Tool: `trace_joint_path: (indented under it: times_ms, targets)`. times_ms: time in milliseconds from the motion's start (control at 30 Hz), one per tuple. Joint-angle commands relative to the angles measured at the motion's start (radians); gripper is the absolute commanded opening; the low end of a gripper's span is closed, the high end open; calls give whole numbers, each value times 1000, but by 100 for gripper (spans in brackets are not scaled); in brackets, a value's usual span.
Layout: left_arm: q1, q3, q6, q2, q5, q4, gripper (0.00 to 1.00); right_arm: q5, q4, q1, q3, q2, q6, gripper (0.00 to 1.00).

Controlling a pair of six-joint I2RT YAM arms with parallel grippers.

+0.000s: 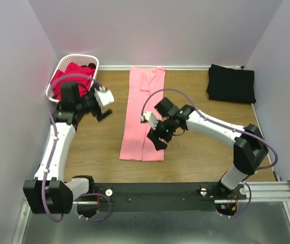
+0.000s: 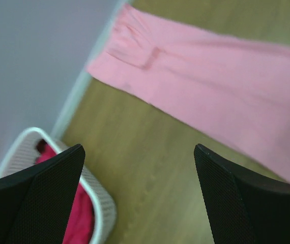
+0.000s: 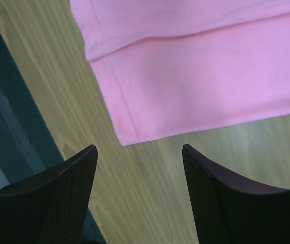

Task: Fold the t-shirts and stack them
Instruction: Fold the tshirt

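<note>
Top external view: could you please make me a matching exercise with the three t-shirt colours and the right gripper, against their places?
1. pink t-shirt
2. black t-shirt
3. magenta-red t-shirts
4. right gripper

A. in the white basket
B. far right corner of the table
C. above the near right edge of the pink t-shirt
D. lying as a long strip mid-table

Pairs: 1-D, 2-B, 3-A, 4-C.

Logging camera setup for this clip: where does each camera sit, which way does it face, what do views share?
Top external: above, behind the bases, looking down on the table, both arms, black t-shirt.
Left wrist: on left gripper, open jaws framing pink t-shirt (far end) and basket.
Right wrist: on right gripper, open jaws framing that shirt's near hem corner.
Shared: pink t-shirt in all three; basket in top and left wrist.
</note>
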Motion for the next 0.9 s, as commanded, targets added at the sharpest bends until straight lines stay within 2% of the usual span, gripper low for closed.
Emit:
trace_joint_path:
  times_ms: [0,33,67,200,267,400,667,800,867]
  targets:
    - [-2,-269,487,-138,104,-288,95,92,119,102,-138,-25,-44,73]
    - [-5,-372,540,-167,106,-292,95,99,134,125,-156,-23,-47,73]
    - [-28,-415,608,-214,97,-293,94,103,163,157,-188,-22,-50,72]
    - [-151,-590,709,-268,26,-280,87,128,223,191,-263,-34,-81,69]
    - [-204,-624,680,-287,-3,-225,85,138,258,193,-311,-46,-105,67]
    - [-290,-655,710,-261,-32,-200,81,164,324,196,-392,-58,-136,66]
    - [-396,-710,772,-249,-86,-173,80,201,430,238,-458,-89,-153,64]
    - [-442,-707,758,-210,-135,-162,62,214,436,251,-466,-112,-145,63]
    - [-452,-693,743,-169,-156,-158,58,211,433,251,-468,-129,-144,63]
